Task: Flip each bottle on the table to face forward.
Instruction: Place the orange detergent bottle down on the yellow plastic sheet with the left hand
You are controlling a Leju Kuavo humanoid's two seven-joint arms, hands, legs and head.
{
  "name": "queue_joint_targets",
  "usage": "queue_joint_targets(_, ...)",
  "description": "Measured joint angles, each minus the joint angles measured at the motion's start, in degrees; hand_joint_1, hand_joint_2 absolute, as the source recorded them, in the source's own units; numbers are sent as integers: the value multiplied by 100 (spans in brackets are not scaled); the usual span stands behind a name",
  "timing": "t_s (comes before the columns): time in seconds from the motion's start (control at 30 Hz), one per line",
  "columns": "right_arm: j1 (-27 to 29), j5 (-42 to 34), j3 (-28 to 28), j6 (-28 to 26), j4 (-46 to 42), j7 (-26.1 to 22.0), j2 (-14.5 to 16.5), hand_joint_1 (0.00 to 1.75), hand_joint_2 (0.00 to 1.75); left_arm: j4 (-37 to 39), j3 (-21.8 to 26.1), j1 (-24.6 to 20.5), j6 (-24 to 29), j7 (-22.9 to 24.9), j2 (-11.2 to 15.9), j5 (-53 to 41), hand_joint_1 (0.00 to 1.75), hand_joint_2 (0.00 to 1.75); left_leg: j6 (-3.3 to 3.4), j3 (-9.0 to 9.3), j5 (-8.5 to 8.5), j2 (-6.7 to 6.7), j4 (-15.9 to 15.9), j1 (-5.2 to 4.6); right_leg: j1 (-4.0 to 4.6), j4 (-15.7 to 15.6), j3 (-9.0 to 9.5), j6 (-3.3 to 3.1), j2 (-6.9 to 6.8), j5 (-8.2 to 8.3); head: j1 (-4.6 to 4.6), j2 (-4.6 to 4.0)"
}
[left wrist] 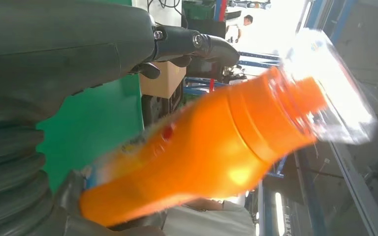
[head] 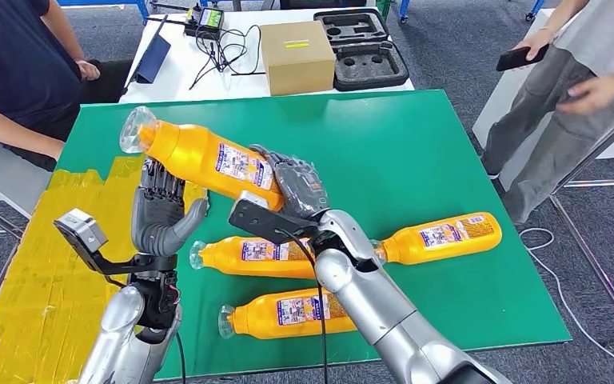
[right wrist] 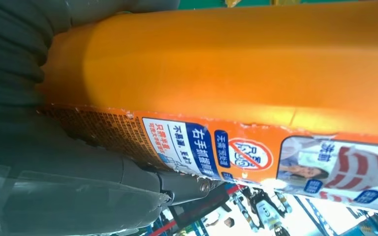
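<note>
Closest in, filling the right wrist view: the orange flank and printed label of the lifted bottle [right wrist: 236,73], pressed against the ribbed cover of the right hand [head: 300,188]. Wrapped around the base end of that bottle, fingers closed on it, holding it clear of the green table [head: 416,144] with the clear cap tilted up and away to the left. Just beside and under the bottle's neck, the left hand [head: 160,212]: palm up, fingers spread and raised toward the bottle's underside; touching or merely close, cannot tell, since the left wrist view is blurred there and shows mainly the orange shoulder and clear cap. Further out, three bottles lying on their sides: the middle bottle [head: 248,254] partly hidden behind the right forearm, the near bottle [head: 284,314] below it, the far-right bottle [head: 440,238] beyond the elbow. Labels showing upward on all three, but too small to read, so front or back cannot be judged. Probably mid-way through one flip, with an unknown share of the rest still to do. At the far edge, a cardboard box [head: 296,56] and a black foam tray [head: 364,48] on a white table; a person [head: 16,72] seated at left, another person [head: 560,104] at right, cut off by the frame, holding a phone.
</note>
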Motion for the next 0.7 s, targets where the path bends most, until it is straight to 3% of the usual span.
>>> queue_joint_targets(0.7,-382,187,95,62,612,83,249,175,175,0,2,-105,-67,50,-66,48,0,175,-1,0,0,1,0,0,0,0,-2,0,1,0,0,0)
